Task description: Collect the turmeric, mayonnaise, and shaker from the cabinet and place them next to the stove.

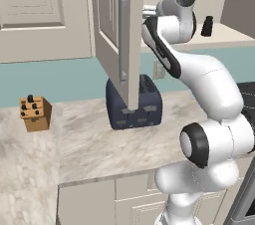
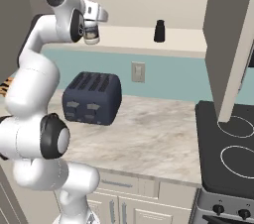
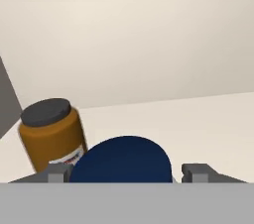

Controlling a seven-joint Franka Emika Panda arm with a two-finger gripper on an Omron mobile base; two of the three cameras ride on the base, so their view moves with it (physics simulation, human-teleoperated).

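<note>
Claw (image 3: 127, 172) was positioned astride mayonnaise (image 3: 121, 158) lid on cabinet shelf (image 3: 198, 119); grip undetermined. Turmeric (image 3: 52, 134) was located just beside mayonnaise.

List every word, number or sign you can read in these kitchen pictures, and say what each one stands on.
No text can be read.
turmeric: a pale label strip with dark and red marks, too blurred to read.
mayonnaise: its plain dark blue lid faces the camera, no writing.
toaster: pale marks on the front, no letters.

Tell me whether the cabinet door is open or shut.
Open: the door swings out over the toaster, and the shaker stands exposed on the shelf.
</note>
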